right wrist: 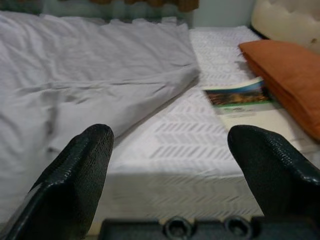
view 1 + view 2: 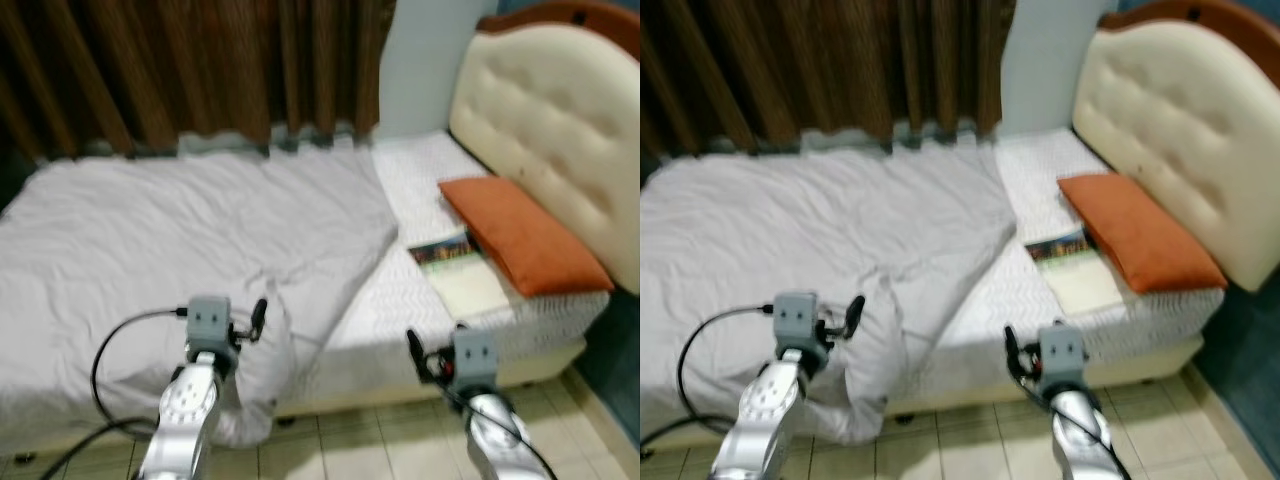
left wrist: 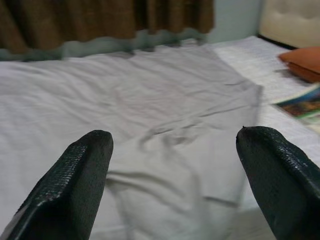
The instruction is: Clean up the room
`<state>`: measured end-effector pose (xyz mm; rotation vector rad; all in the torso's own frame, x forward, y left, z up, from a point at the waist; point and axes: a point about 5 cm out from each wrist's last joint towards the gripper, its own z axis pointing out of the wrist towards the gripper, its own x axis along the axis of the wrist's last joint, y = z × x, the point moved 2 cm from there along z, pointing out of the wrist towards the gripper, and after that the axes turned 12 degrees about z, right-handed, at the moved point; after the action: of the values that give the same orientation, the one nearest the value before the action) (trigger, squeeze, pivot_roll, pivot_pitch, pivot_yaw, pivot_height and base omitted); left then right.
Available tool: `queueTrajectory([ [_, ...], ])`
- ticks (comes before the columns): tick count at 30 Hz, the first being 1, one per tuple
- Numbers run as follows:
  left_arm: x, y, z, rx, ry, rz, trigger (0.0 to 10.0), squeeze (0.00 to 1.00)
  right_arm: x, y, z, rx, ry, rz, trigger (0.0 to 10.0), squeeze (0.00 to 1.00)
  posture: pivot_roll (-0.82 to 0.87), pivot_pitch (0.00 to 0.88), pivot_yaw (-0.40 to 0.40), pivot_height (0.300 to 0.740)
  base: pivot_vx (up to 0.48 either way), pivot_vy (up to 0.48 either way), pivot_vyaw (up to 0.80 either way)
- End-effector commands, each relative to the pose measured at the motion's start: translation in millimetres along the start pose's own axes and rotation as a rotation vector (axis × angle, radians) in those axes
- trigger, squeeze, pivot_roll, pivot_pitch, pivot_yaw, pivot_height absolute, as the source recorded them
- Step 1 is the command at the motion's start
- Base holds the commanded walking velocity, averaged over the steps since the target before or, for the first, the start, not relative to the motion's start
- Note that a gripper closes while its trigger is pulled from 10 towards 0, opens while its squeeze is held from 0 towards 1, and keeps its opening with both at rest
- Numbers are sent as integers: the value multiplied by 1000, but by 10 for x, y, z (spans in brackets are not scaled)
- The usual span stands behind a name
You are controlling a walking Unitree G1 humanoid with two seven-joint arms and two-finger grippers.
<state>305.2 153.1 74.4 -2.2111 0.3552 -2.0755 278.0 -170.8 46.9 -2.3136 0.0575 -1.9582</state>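
Here, one rumpled grey bedsheet (image 2: pixel 180 250), one orange pillow (image 2: pixel 520 235) and one blurred colourful booklet (image 2: pixel 445 250) are seen; both the left hand (image 3: pixel 172 165) and the right hand (image 1: pixel 170 160) are held spread.

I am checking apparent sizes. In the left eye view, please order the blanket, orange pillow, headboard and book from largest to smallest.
1. Blanket, clearly largest.
2. Headboard.
3. Orange pillow.
4. Book, though the pillow covers its edge.

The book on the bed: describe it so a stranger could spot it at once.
Start at the cream tufted headboard and drop to the orange pillow lying on the white mattress. The book lies flat against the pillow's side that faces the grey blanket. It alone is thin, with a colourful picture band on a pale cover.
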Motion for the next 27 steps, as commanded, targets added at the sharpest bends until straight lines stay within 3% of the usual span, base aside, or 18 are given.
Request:
queueTrajectory([
  [1, 17, 20, 0, -3, 0, 7, 10000, 0, 65, 17, 3, 1, 22, 3, 10000, 0, -72, 52, 44, 740, 0, 0, 0],
  [6, 35, 32, -40, 3, 5, 13, 10000, 0, 58, 13, -47, 7, 17, 3, 10000, 0, -73, 83, 39, 740, 0, 0, 0],
  [13, -35, 56, -221, 0, -22, 26, 10000, 0, -32, 0, -201, 15, -20, 2, 10000, 0, -64, 148, 38, 740, 0, 0, 0],
  [27, -35, 47, -294, -4, -41, 44, 10000, 0, -13, 39, -263, 3, -31, -1, 10000, 0, -77, 182, 44, 740, 0, 0, 0],
])
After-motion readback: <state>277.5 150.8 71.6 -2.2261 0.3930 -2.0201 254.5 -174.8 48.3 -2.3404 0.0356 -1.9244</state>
